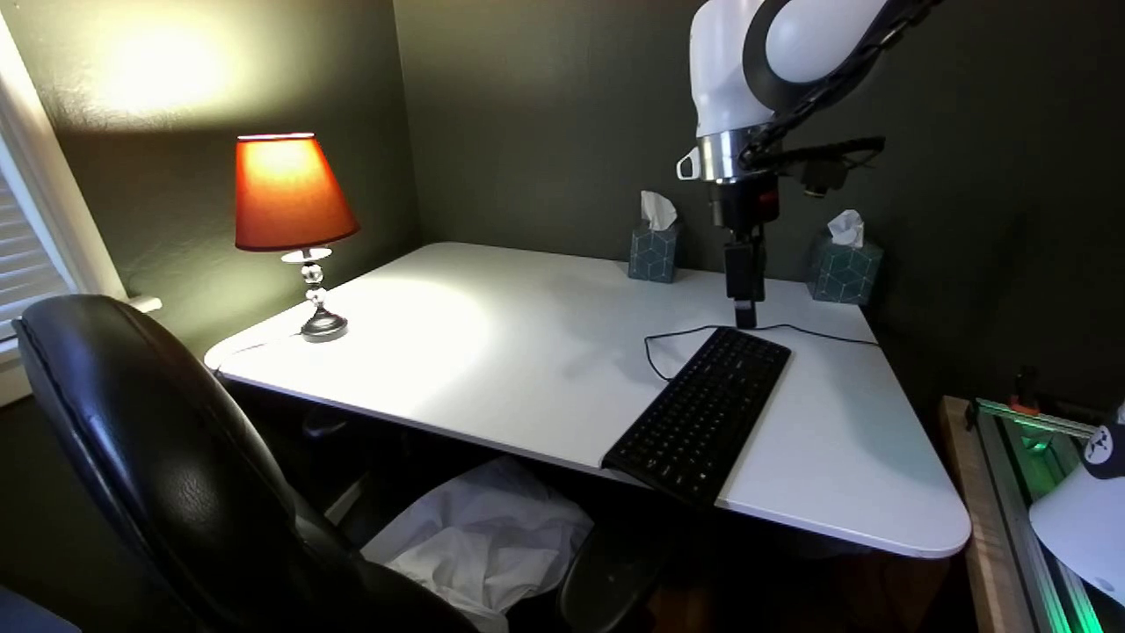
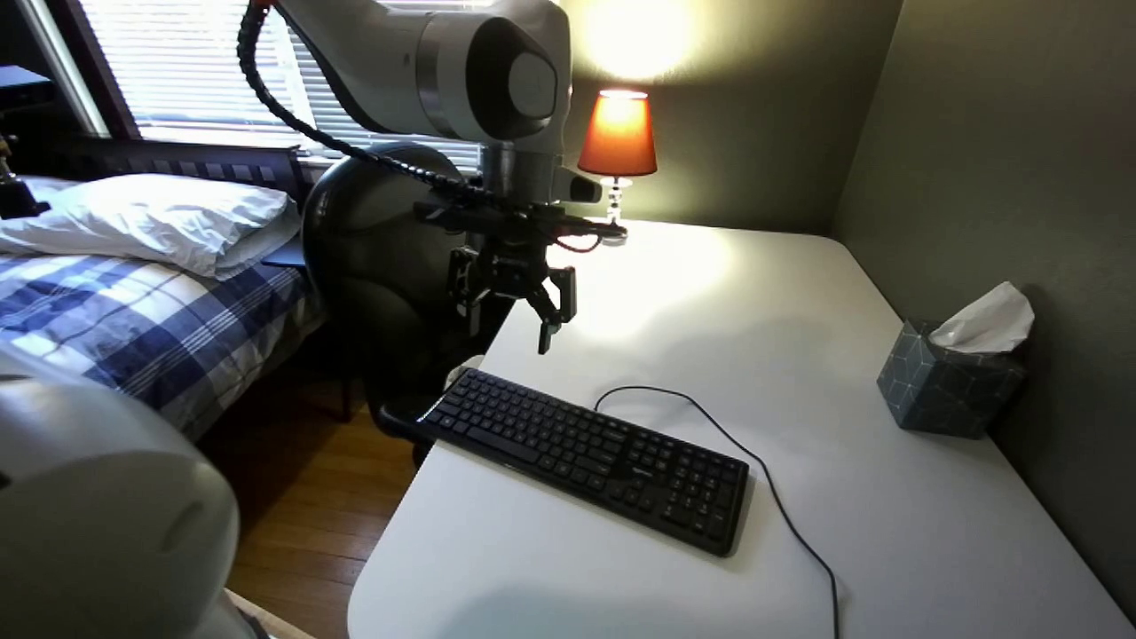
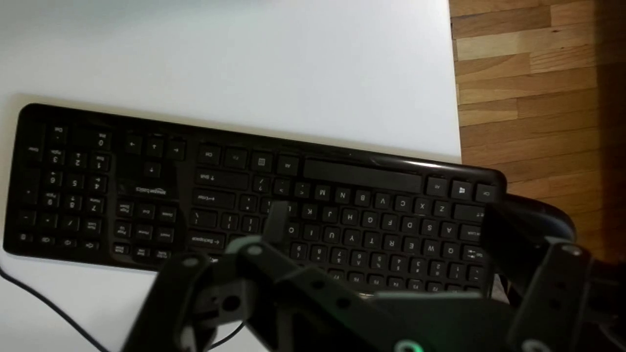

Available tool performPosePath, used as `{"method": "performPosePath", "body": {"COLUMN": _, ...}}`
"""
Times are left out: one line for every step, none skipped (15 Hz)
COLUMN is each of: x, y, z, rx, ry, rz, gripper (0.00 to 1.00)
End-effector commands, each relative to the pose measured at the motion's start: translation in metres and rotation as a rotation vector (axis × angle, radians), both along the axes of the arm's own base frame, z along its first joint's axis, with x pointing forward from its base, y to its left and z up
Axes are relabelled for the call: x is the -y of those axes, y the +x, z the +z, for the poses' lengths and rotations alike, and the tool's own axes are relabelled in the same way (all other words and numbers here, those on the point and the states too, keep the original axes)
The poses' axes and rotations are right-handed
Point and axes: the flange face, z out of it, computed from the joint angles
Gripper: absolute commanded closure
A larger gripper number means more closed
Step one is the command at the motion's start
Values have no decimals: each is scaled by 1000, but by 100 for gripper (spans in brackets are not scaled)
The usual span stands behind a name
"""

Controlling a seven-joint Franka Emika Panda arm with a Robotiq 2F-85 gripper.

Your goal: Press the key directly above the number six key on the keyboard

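One long, flat, black plastic keyboard [image 2: 581,460] lies on one smooth white table [image 2: 887,515], with one end poking out past the table's edge. Its small keys [image 3: 370,220] are mostly square. One thin black cable [image 2: 781,510] bends away from it. In an exterior view, the one black jointed pincer [image 2: 508,333] is at 11 o'clock from the keyboard, up in the air. Its two fingers [image 3: 278,222] are spread far apart with just air between them, and the tips are apart from the keys. One smooth white robot arm [image 2: 382,71] holds it up. In an exterior view, two dark blue-green boxes [image 1: 652,255] with thin pale lines, each with a soft white tissue [image 1: 657,211] on top, sit between 11 and 2 o'clock from the keyboard. One lamp [image 1: 293,198] with an orange cloth shade and a stem of shiny clear balls is at 10 o'clock. One big black leathery chair [image 1: 171,462] is at 9 o'clock.
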Motion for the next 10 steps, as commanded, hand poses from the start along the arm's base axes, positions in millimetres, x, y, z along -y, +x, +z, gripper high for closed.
{"method": "performPosePath", "body": {"x": -4, "y": 8, "z": -13, "rx": 3, "ry": 11, "rz": -31, "gripper": 0}}
{"method": "performPosePath", "body": {"x": -5, "y": 11, "z": -15, "rx": 11, "ry": 7, "rz": -40, "gripper": 0}}
{"method": "performPosePath", "body": {"x": -5, "y": 13, "z": -19, "rx": 16, "ry": 5, "rz": -47, "gripper": 0}}
{"method": "performPosePath", "body": {"x": -6, "y": 16, "z": -22, "rx": 28, "ry": -1, "rz": -53, "gripper": 0}}
{"method": "performPosePath", "body": {"x": -7, "y": 18, "z": -25, "rx": 40, "ry": -2, "rz": -57, "gripper": 0}}
{"method": "performPosePath", "body": {"x": -9, "y": 21, "z": -29, "rx": 50, "ry": 2, "rz": -63, "gripper": 0}}
{"method": "performPosePath", "body": {"x": -10, "y": 23, "z": -33, "rx": 63, "ry": -1, "rz": -67, "gripper": 0}}
{"method": "performPosePath", "body": {"x": -11, "y": 25, "z": -36, "rx": 71, "ry": -1, "rz": -75, "gripper": 0}}
{"method": "performPosePath", "body": {"x": -12, "y": 27, "z": -40, "rx": 73, "ry": -1, "rz": -77, "gripper": 0}}
{"method": "performPosePath", "body": {"x": -12, "y": 29, "z": -43, "rx": 76, "ry": -2, "rz": -81, "gripper": 0}}
